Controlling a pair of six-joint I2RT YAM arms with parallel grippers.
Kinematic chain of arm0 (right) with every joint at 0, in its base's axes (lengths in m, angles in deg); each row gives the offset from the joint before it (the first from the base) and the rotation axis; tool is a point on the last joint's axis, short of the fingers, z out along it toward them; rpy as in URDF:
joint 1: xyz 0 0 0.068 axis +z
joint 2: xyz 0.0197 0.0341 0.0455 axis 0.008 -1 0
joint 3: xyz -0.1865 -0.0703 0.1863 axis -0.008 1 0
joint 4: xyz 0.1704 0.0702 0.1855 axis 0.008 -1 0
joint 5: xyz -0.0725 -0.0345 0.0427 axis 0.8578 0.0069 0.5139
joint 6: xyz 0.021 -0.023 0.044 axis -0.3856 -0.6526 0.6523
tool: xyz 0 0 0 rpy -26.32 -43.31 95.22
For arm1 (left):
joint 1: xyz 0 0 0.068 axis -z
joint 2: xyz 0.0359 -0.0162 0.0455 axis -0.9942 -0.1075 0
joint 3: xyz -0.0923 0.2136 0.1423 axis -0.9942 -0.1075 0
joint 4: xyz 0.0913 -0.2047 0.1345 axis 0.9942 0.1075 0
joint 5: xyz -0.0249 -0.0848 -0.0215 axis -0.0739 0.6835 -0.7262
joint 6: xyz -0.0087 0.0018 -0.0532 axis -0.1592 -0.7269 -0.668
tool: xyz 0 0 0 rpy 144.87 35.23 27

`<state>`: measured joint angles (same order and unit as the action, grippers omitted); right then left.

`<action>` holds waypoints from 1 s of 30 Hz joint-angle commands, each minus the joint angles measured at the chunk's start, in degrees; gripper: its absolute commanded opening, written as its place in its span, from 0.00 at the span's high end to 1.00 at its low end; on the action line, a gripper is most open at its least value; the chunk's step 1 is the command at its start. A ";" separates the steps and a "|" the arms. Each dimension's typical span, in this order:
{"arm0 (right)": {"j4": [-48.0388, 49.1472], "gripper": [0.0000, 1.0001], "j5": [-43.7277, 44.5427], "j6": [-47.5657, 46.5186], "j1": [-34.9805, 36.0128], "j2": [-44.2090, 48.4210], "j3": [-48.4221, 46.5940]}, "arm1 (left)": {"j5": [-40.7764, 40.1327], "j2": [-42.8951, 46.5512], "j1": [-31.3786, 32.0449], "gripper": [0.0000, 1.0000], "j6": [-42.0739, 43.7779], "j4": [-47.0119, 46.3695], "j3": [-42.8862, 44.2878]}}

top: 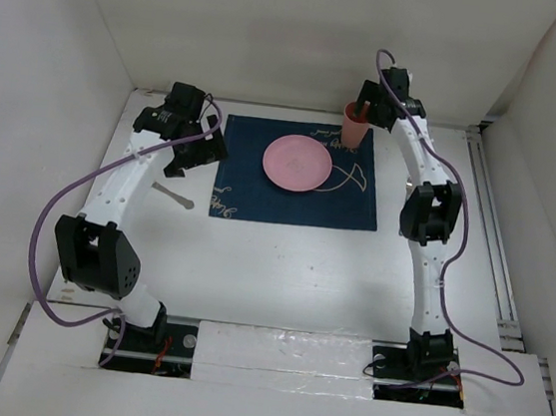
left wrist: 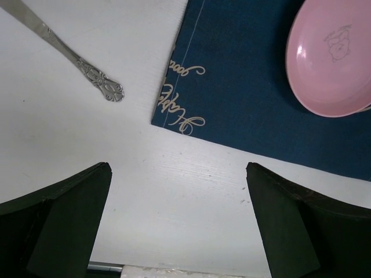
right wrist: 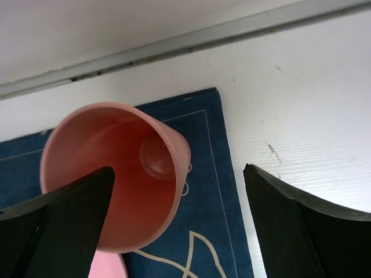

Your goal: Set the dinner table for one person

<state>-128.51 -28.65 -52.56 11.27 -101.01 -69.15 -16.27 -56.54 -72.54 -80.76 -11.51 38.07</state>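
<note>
Dinner table (top: 281,269): big flat matte white top, walled on three sides, filling the whole workspace. It looks rigid and fixed, so it is judged to be a surface to place on, not something to pick up.

Navy placemat (top: 298,208) lies at the far middle, with a pink plate (top: 298,163) centred on it and a pink cup (right wrist: 116,174) upright on its far right corner.

Right gripper (right wrist: 178,169) is over the cup with its jaws wide apart and nothing clamped. One finger overlaps the cup's rim; can't tell if it touches.

Left gripper (left wrist: 177,168) hovers over bare table at the mat's left edge, jaws wide apart and empty.

A metal utensil (left wrist: 87,72) lies flat on the table left of the mat, its head hidden.

- **Utensil:** likely thin, stiff and slippery. Best pinched across the narrow shank, fingers straight down.
- **Cup and plate:** look light and hard. Take them by the rim.
</note>
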 commanded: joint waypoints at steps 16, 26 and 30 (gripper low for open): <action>-3.25 0.01 -2.71 0.64 -4.16 49.46 42.21 | -25.54 6.88 0.22 0.00 -11.55 1.74 -0.56; -6.41 0.01 -3.95 -5.00 5.39 57.21 52.41 | -13.34 8.13 -8.45 0.00 -10.32 -4.33 -13.48; -7.90 0.01 -3.40 -2.55 11.03 56.70 52.43 | -9.09 3.49 -14.80 0.00 -9.61 -6.18 -13.41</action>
<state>-137.82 -30.94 -54.96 19.99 -48.62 -15.50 -28.90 -51.05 -85.45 -90.68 -14.92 24.28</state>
